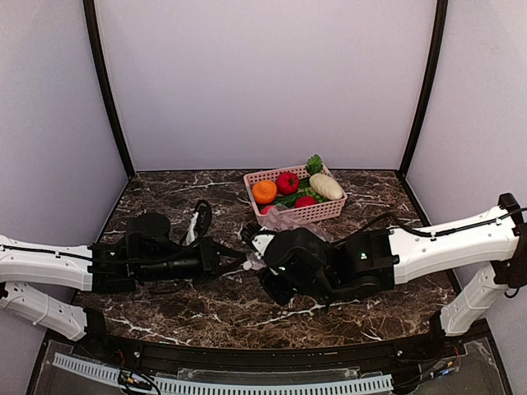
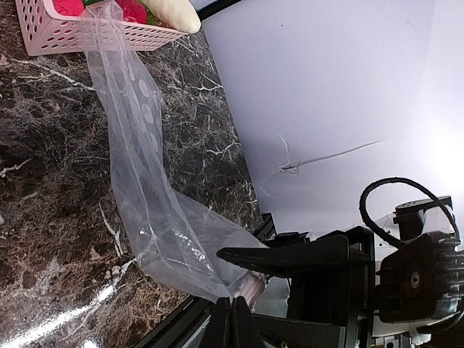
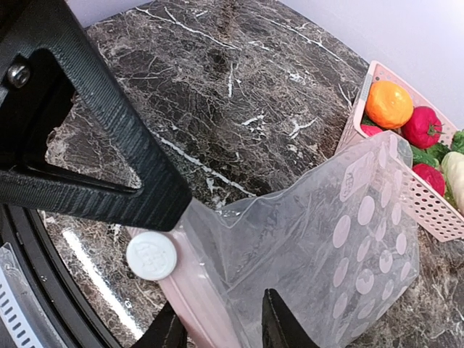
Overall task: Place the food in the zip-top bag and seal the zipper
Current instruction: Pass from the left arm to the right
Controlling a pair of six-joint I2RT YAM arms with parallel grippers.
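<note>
The food lies in a pink basket (image 1: 309, 212): an orange fruit (image 1: 264, 191), red tomatoes (image 1: 287, 182), a cream-white vegetable (image 1: 326, 186) and green leaves (image 1: 314, 164). The clear dotted zip-top bag (image 3: 341, 246) holds no food and stretches from the basket toward the arms, lifted at its mouth. My left gripper (image 2: 232, 319) is shut on the bag's mouth edge by the pinkish zipper (image 3: 196, 297), near the white slider (image 3: 151, 255). My right gripper (image 3: 226, 330) is open, one finger on each side of the zipper strip and the plastic beside it. In the top view both grippers meet at the table's middle (image 1: 254, 262).
The basket stands at the back of the dark marble table (image 1: 206, 313), right of centre. Pale walls close in the back and both sides. A black rail (image 1: 247, 350) runs along the table's near edge. The two arms reach in from left and right.
</note>
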